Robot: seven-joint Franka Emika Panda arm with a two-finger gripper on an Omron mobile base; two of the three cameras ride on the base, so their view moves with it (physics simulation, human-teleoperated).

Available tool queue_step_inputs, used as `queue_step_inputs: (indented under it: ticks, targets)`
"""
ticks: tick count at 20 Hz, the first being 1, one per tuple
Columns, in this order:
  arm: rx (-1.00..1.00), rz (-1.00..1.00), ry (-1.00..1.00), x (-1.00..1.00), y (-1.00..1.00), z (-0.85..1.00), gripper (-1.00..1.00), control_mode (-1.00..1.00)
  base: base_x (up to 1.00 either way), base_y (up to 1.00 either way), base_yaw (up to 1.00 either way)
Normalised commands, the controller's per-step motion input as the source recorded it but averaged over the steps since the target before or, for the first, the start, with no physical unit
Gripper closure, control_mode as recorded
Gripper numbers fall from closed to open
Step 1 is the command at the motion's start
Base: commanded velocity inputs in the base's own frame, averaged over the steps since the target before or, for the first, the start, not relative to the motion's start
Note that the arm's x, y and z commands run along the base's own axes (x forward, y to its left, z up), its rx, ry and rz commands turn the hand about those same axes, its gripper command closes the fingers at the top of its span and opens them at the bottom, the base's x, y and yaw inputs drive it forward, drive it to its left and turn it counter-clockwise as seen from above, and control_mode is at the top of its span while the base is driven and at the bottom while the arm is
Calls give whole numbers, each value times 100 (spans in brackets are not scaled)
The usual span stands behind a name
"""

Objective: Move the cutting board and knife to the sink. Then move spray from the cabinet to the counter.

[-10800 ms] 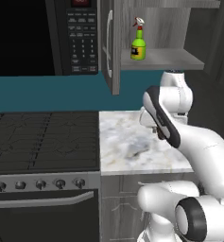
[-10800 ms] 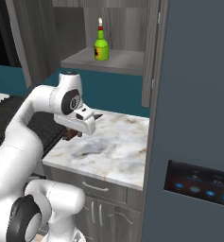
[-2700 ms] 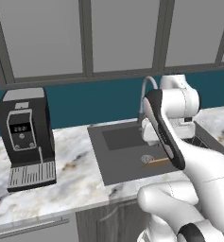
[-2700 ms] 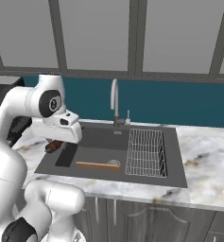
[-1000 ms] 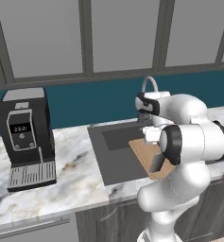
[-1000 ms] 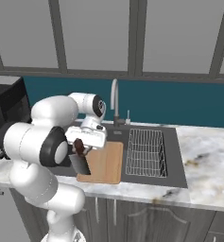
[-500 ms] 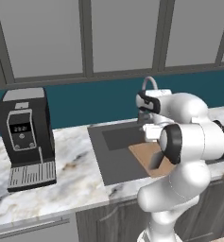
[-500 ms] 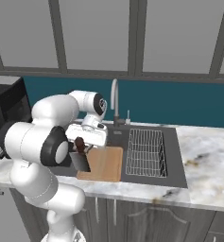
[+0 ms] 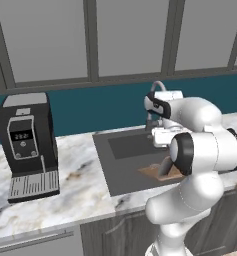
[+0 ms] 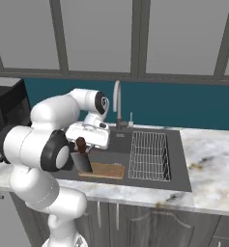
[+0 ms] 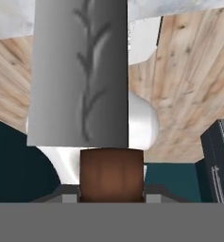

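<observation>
One basin is holding my attention: the sink [image 10: 174, 159] is carrying the cutting board [image 10: 107, 170] tilted at the near left, with the wire rack [image 10: 150, 155] lying just beside it on the right. I am seeing the gripper [image 10: 82, 147] clamping the knife [image 10: 81, 159] by its dark handle, blade pointing down, its lower edge at the board; I cannot tell whether steel is touching wood. Through the hand camera the knife [image 11: 80, 71] is running away from the fingers, handle pinched between them. From the left, the board [image 9: 160, 173] is peeking out beside the arm. Compared with a second ago, the board is tilted more steeply in the basin, and the knife is sitting slightly higher. The coffee machine [image 9: 27, 145] is standing on the counter [image 9: 75, 190], well left of the sink.
</observation>
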Motion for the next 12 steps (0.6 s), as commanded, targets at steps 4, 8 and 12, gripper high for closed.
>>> queue_step_inputs:
  ticks: [4,8,12]
  targets:
    - [0,0,-6,0,0,34,100,-100,0,0,0]
    - [0,0,-9,0,0,46,100,-100,0,0,0]
    - [0,0,-9,-1,0,26,100,-100,0,0,0]
